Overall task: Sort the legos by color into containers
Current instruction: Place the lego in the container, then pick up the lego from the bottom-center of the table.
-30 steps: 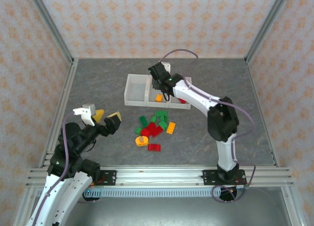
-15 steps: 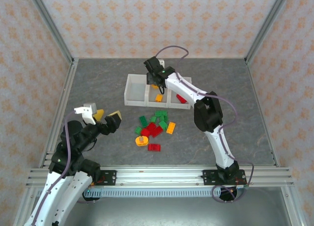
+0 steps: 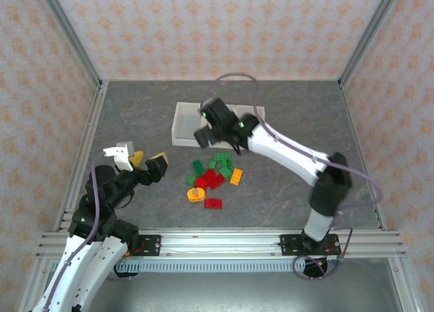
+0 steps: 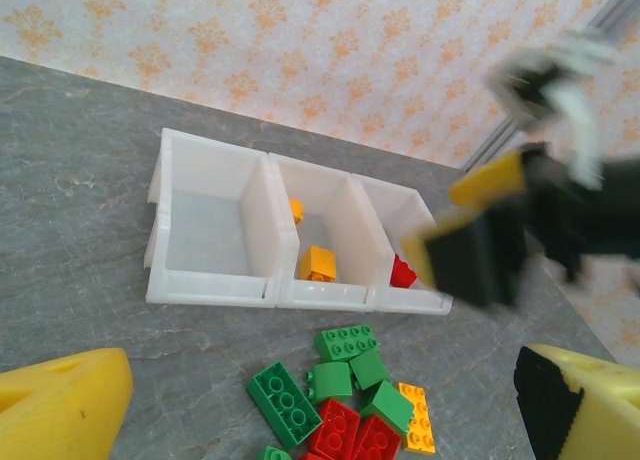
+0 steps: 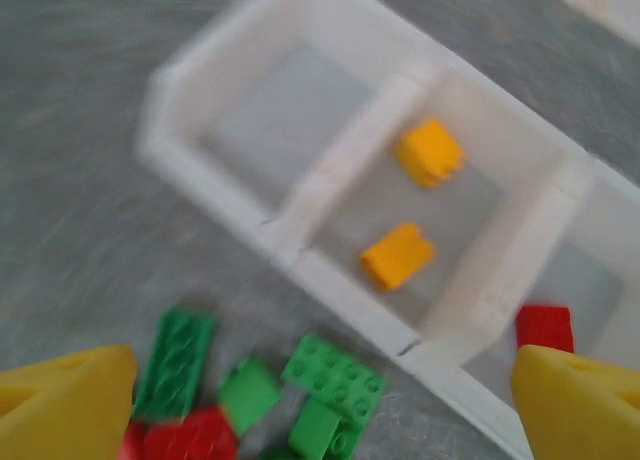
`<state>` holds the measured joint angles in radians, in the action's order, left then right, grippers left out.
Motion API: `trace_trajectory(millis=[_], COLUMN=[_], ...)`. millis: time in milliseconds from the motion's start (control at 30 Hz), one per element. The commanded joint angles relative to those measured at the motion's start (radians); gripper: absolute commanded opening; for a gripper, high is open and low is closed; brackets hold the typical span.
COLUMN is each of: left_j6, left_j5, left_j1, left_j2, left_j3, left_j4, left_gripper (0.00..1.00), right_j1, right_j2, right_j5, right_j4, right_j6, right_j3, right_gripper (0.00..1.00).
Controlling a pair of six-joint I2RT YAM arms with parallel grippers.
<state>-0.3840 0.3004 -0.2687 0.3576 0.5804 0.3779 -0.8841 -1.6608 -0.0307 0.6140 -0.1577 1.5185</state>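
Your right gripper (image 5: 320, 410) hovered empty, fingers spread, above the three joined white bins (image 4: 258, 220). Two orange-yellow bricks (image 5: 397, 255) lay in the middle bin and a red brick (image 5: 545, 327) in the right-end one. Your left gripper (image 3: 148, 161), also spread, hung left of the loose legos (image 3: 213, 175).

Grey table (image 3: 305, 122) — 3 joined white containers (image 4: 205, 285), loose legos (image 3: 214, 180) just beside.

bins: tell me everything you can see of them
Three white, translucent-looking plastic bins, square, open-topped, joined in a row, upright on the grey table. The left one is empty; the middle holds two orange-yellow bricks, apart; the right holds one red brick. Loose bricks lie in front, clear of the wall.
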Motion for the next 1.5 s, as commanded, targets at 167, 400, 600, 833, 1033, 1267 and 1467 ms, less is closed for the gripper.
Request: trace_trajectory(millis=[167,400,600,833,1033,1267,1467], left_j6=[0.006,0.023,0.007,0.004,0.010,0.014,0.013], left_j5=[0.073,0.121,0.077,0.060,0.086,0.102,0.099], left_j1=[-0.010,-0.010,-0.010,-0.010,-0.010,-0.012,-0.012], left_j2=[0.016,0.103,0.047,0.055,0.093,0.139,0.153], left_j3=[0.042,0.100,0.068,0.069,0.074,0.074,0.065], left_j4=[0.019,0.102,0.057,0.062,0.063,0.065,0.054], left_gripper=[0.99,0.99,0.99,0.99,0.99,0.99,0.99], right_j1=[-0.036,-0.066,-0.084,-0.095,-0.107,-0.115,-0.120], right_j2=[0.308,0.264,0.298,0.273,0.211,0.142,0.086], right_j5=[0.247,0.311,0.389,0.423,0.466,0.496,0.508], right_j4=[-0.145,-0.136,-0.309,-0.376,-0.386,-0.385,-0.392], right_j6=[-0.620,-0.618,-0.645,-0.677,-0.693,-0.685,-0.664], right_j3=[-0.520,-0.604,-0.713,-0.747,-0.727,-0.719,-0.697], right_gripper=[1.00,0.97,0.97,0.95,0.88,0.84,0.80])
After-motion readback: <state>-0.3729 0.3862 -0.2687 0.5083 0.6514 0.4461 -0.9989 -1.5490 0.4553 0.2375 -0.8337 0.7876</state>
